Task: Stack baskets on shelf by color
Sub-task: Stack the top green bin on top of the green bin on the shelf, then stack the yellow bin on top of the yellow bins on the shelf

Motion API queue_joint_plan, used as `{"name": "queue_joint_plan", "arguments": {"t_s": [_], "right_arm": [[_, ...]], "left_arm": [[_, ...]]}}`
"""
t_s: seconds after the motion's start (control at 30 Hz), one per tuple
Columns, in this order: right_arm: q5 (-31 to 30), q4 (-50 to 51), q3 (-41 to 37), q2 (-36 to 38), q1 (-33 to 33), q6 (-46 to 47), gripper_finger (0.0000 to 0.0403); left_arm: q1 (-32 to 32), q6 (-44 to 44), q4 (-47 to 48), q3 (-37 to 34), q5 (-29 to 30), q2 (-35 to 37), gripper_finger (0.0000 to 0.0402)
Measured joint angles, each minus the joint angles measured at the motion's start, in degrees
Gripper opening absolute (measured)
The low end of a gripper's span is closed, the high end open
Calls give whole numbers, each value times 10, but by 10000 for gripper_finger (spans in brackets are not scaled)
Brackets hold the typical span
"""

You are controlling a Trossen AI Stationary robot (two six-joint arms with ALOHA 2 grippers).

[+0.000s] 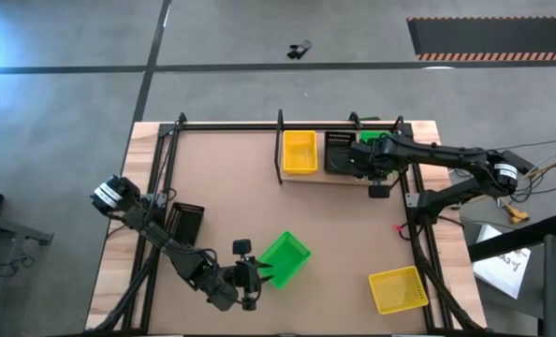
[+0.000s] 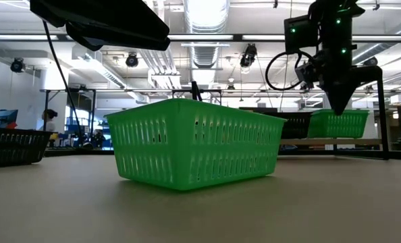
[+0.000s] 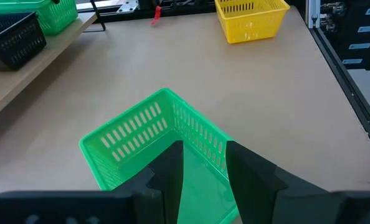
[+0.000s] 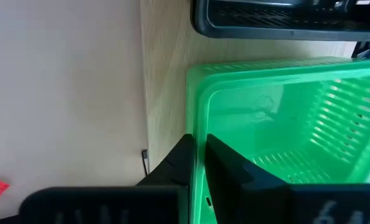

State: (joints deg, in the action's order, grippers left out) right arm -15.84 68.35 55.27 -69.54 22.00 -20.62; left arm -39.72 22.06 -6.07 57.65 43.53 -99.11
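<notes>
A green basket [image 1: 285, 258] stands on the table near its front, turned askew. My left gripper [image 1: 259, 273] is part open above its left side. A second green basket [image 1: 376, 140] is at the right end of the pale shelf [image 1: 348, 178], beside a black basket [image 1: 339, 152] and a yellow basket [image 1: 299, 152]. My right gripper [image 1: 379, 161] is shut on that green basket from above. A yellow basket [image 1: 397, 288] stands on the table at the near right, and a black basket [image 1: 184, 222] at the left. My left gripper has both fingers in the air above the green basket, with no wall between them. The fingers come in nearly level from the table's left. The basket's bottom [image 2: 187, 185] looks to rest on the table. My right gripper pinches the green basket's wall at its rim [image 4: 200, 149], one finger [image 4: 235, 168] inside and one outside. The fingers point down from above [image 2: 339, 101]. The basket is upright at shelf level; whether its bottom touches the plank I cannot tell.
Thin black posts [image 1: 280, 145] frame the shelf and the table's edges. A small red thing [image 1: 397, 227] lies near the right edge. Bare tabletop [image 1: 231, 178] spreads between the shelf and the near green basket.
</notes>
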Motion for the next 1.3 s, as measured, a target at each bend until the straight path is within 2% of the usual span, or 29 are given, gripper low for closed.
{"name": "queue_joint_plan", "arguments": {"t_s": [0.23, 0.43, 0.5, 0.6, 0.73, 0.87, 1.0, 1.07, 1.2, 1.3], "right_arm": [[-2, 3, -1, 0, 0, 19, 27], [-7, 5, 7, 1, 0, 46, 78], [-7, 8, 23, 1, 0, 92, 101], [-1, 44, 56, 1, 0, 211, 127], [33, 93, 85, 13, -29, 324, 131], [58, 67, 71, 46, -145, 427, 108], [54, 17, 42, 70, -318, 581, 80], [49, -27, 23, 76, -412, 654, 67], [27, -181, -33, 79, -587, 819, 50], [35, -203, -42, 67, -667, 947, 52]], "left_arm": [[0, 0, 0, 0, 0, 0, 105], [0, 0, 0, 0, 0, 0, 105], [0, 0, 0, 0, 0, 0, 105], [0, 0, 0, 0, 0, 0, 105], [0, 0, 0, 0, 0, 0, 105], [-2, 0, 0, 0, 0, 0, 105], [-5, 0, 0, 0, 0, 0, 105], [-5, 0, 0, 0, 0, 0, 105], [-5, -4, 0, 0, 0, 0, 105], [-6, -4, 1, 0, 0, 0, 105]]}}
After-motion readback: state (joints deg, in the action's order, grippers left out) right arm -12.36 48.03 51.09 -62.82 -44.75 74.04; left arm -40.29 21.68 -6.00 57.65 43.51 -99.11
